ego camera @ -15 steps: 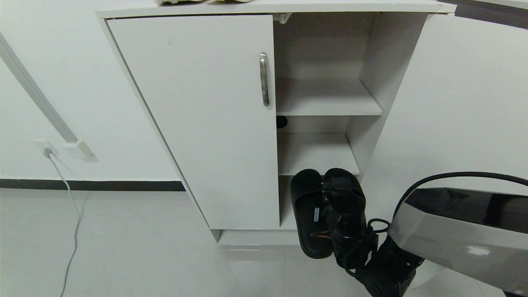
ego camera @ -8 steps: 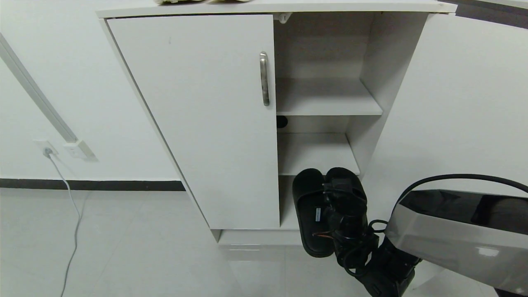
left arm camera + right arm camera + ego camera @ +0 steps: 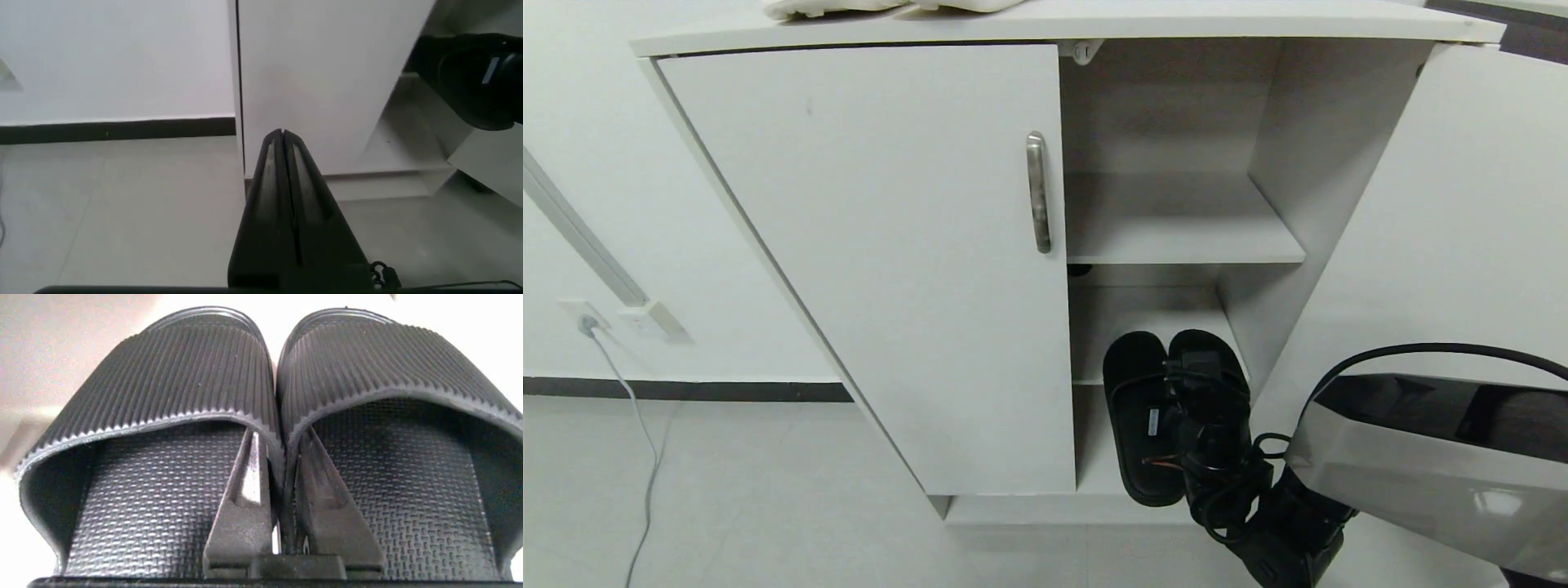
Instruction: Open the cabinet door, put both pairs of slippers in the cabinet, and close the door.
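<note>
Right cabinet door (image 3: pixel 1462 229) open: done. Right gripper (image 3: pixel 276 469) pinches the black slippers (image 3: pixel 1137 392) by their inner edges at the lower shelf (image 3: pixel 1143 306) opening, not set down. Light pair (image 3: pixel 849 6), likely the second, lies on the cabinet top (image 3: pixel 1176 20). Left gripper (image 3: pixel 282 147) pressed together. Left to do: place both pairs, close the door.

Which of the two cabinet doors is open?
The door on the robot's right: it is swung outward, so the shelves behind it show. The left door, the one with the metal handle, sits flat and shut.
</note>
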